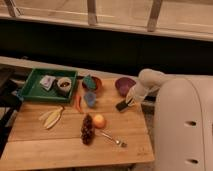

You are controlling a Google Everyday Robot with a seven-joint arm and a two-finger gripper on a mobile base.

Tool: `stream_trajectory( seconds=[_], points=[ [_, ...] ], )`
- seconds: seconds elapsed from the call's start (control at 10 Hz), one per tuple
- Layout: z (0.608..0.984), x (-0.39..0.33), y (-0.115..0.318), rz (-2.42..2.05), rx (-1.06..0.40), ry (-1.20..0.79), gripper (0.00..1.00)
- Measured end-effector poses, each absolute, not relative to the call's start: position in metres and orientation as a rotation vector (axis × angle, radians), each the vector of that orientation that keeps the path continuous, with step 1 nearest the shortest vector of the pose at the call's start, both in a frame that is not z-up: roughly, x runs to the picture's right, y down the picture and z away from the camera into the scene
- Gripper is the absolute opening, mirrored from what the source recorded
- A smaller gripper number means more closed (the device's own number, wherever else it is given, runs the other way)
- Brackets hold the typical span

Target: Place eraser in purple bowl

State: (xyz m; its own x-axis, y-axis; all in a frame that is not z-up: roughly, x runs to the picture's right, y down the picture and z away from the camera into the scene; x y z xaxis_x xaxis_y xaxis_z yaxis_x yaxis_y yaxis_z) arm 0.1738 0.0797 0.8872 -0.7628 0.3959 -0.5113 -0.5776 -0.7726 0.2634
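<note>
Eraser (pixel 121 105): one, a small dark block near the bench's (pixel 55 147) right edge, touching the tip of the end effector (pixel 128 102), which reaches down and leftward from the white arm on the right. Whether the end effector is clenched on the eraser or released cannot be told, nor whether the block rests on the wood. One purple bowl (pixel 125 85) stands just behind the eraser, close to the back right corner. Also on the bench are one reddish-brown bowl (pixel 96 86) with a teal object (pixel 89 81) in it, one blue cup (pixel 90 98), one red chilli (pixel 78 103), one pale banana (pixel 52 117), one dark red bumpy item (pixel 87 129), one orange fruit (pixel 99 121) and one metal utensil (pixel 112 138). One green tray (pixel 30 89) at the back left holds two small things. Bare wood runs along the front edge and between the eraser and the utensil.
</note>
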Motion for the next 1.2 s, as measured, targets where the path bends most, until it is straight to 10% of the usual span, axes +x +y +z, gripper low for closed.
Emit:
stream_trajectory(
  seconds=[1.2],
  points=[
    [0.854,0.195,-0.055,2.498,-0.444,0.351,0.0]
  ],
)
